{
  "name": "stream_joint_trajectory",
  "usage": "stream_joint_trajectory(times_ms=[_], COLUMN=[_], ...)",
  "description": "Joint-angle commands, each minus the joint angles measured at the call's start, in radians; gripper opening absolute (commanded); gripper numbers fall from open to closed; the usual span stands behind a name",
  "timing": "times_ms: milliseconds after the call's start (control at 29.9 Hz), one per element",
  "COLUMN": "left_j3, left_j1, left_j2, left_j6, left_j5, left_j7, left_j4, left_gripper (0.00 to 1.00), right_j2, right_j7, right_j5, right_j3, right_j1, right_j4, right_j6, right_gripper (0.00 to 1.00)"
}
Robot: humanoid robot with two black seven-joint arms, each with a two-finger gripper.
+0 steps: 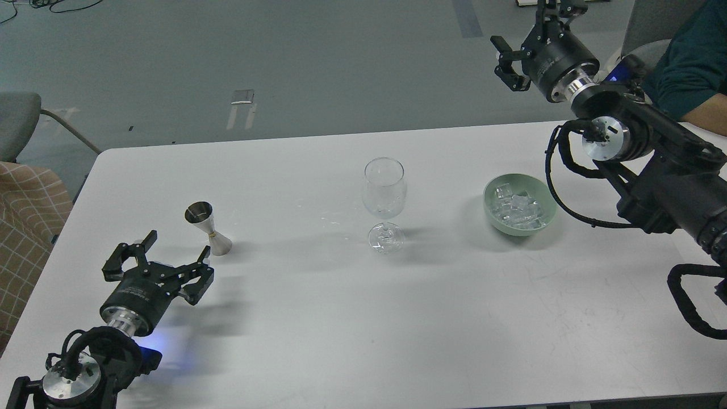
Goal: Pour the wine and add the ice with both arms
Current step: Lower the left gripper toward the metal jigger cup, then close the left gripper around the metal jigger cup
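Observation:
An empty clear wine glass [385, 196] stands upright in the middle of the white table [341, 318]. A steel jigger [207, 227] stands to its left. A green bowl [493, 216] holds several clear ice cubes [517, 209] to the right of the glass. My left gripper [176, 251] is open and empty, low over the table just below and left of the jigger. My right gripper [528, 23] is open and empty, raised past the table's far right edge, well above the bowl.
A person in a dark teal sleeve [690, 62] sits at the far right beside my right arm. A grey chair [20, 122] and a checked cloth [25, 216] are off the table's left edge. Small droplets [332, 218] lie left of the glass.

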Motion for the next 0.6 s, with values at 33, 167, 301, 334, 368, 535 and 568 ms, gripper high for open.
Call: stream_joint_trajectory(times_ms=[33, 167, 301, 334, 368, 535, 568], left_j3=[0.002, 0.000, -0.001, -0.003, -0.003, -0.006, -0.004], left_j1=[-0.014, -0.051, -0.086, -0.100, -0.116, -0.155, -0.165], left_j2=[-0.036, -0.039, -0.039, -0.039, -0.039, -0.039, -0.039], left_j6=[0.005, 0.005, 0.007, 0.007, 0.007, 0.007, 0.007], left_j5=[0.030, 0.043, 0.045, 0.046, 0.048, 0.082, 0.088], left_j7=[-0.001, -0.003, -0.004, -0.004, -0.004, -0.004, -0.004], left_j4=[0.014, 0.061, 0.092, 0.107, 0.123, 0.169, 0.181], left_gripper=[0.98, 0.98, 0.98, 0.98, 0.98, 0.98, 0.98], right_j2=[-0.004, -0.003, 0.000, 0.000, 0.002, 0.000, -0.001], right_j7=[0.000, 0.000, 0.000, 0.000, 0.000, 0.000, 0.000], right_j5=[0.000, 0.000, -0.001, -0.001, -0.001, -0.001, -0.001], right_j3=[0.000, -0.002, -0.002, -0.002, -0.002, -0.002, -0.002], right_j1=[-0.001, -0.001, -0.001, -0.001, -0.001, -0.001, -0.001], right_j4=[0.000, 0.000, 0.000, 0.000, 0.000, 0.000, 0.000], right_j6=[0.000, 0.000, -0.001, -0.001, -0.001, -0.001, -0.001], right_gripper=[1.00, 1.00, 1.00, 1.00, 1.00, 1.00, 1.00])
